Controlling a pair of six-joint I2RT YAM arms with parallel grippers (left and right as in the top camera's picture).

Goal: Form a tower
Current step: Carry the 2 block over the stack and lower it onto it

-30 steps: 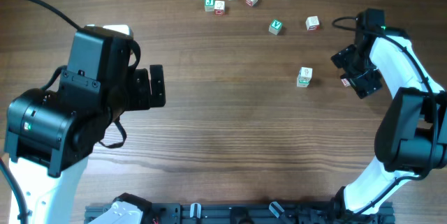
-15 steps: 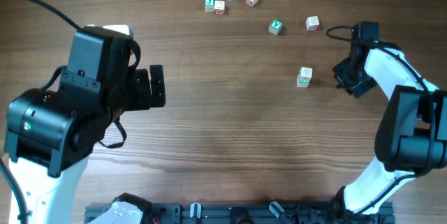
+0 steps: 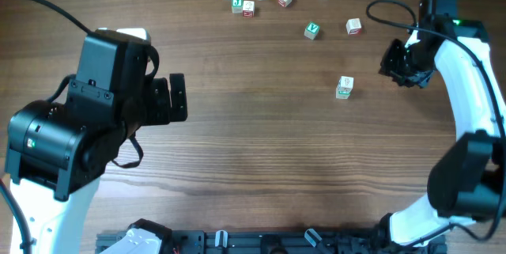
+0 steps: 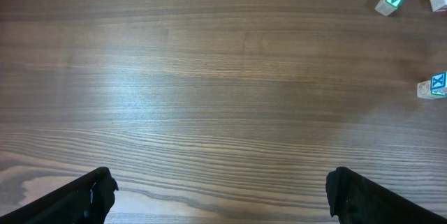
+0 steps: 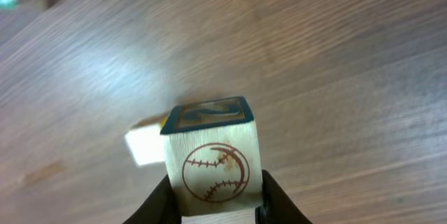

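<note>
Tower (image 3: pixel 345 87) of two tiny cubes stands on the desk (image 3: pixel 261 151) seen from above, near the right gripper (image 3: pixel 403 62). At the left wrist, the left gripper (image 4: pixel 220 182) gapes wide, empty. At the right wrist, the right gripper pinches a baseball cube (image 5: pixel 213 158) by its flat sides (light, hard, smooth wood; a bump would likely tip the stack).

Smooth wooden table (image 3: pixel 261 167), tower (image 3: pixel 345 87) and block (image 5: pixel 213 161)

Eleven single letter cubes (image 3: pixel 312 29), one two-cube tower (image 3: pixel 344 86), one baseball-marked cube (image 5: pixel 213 165), two robot arms (image 3: pixel 79 127)
</note>
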